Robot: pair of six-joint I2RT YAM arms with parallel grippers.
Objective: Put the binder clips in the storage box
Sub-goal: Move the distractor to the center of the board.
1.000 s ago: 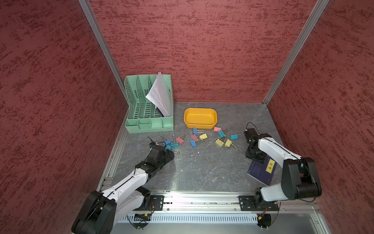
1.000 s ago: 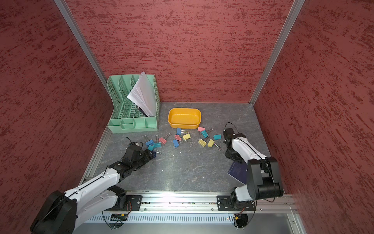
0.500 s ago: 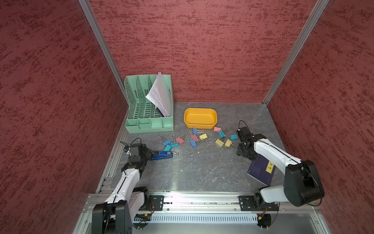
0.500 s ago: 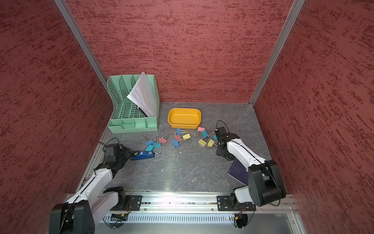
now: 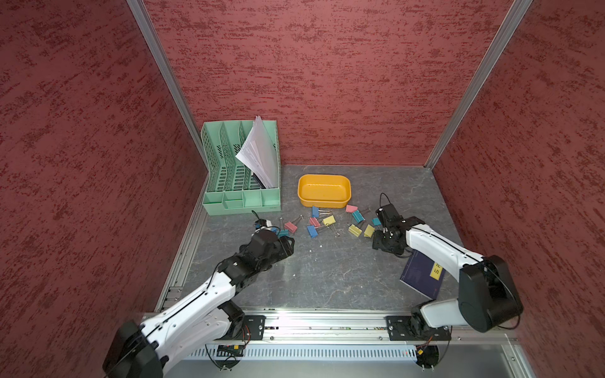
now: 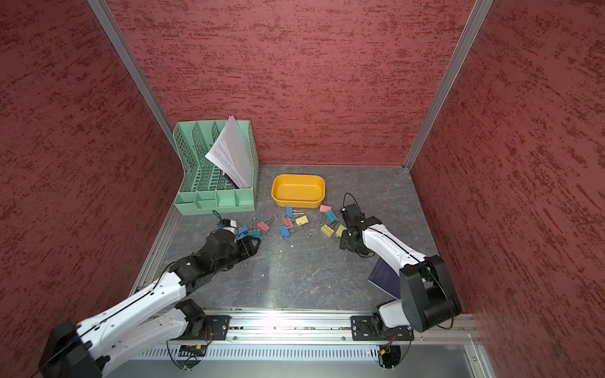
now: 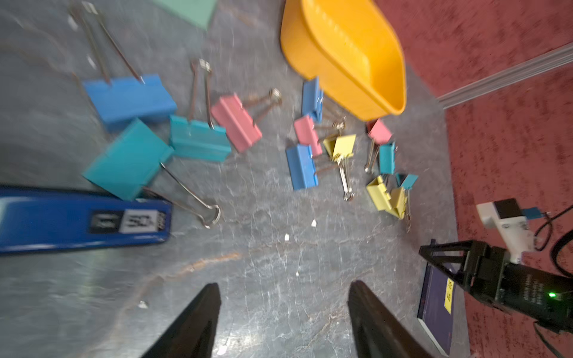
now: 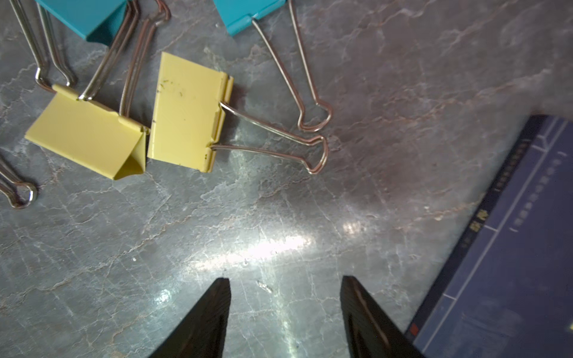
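The storage box (image 5: pixel 324 191) is a shallow yellow-orange tray near the back wall and nothing lies in it. Several binder clips in pink, blue, teal and yellow are scattered on the grey table in front of it; blue and teal ones lie at the left end and two yellow ones (image 5: pixel 355 230) at the right. My left gripper (image 5: pixel 288 243) hangs raised by the teal clips (image 7: pixel 130 161), open (image 7: pixel 285 284), with only bare table between its fingers. My right gripper (image 5: pixel 376 242) is open (image 8: pixel 286 279) just short of a yellow clip (image 8: pixel 189 114).
A blue stapler (image 7: pixel 77 220) lies beside the left gripper and touches a teal clip. A dark blue notebook (image 5: pixel 420 275) lies under the right arm. The mint-green file organizer (image 5: pixel 242 183), with papers in it, stands at the back left. Red walls close three sides.
The left arm, drawn back to the left half a second ago, now reaches out over the stapler to the clips' left end. The right gripper has crept left towards the yellow clips.
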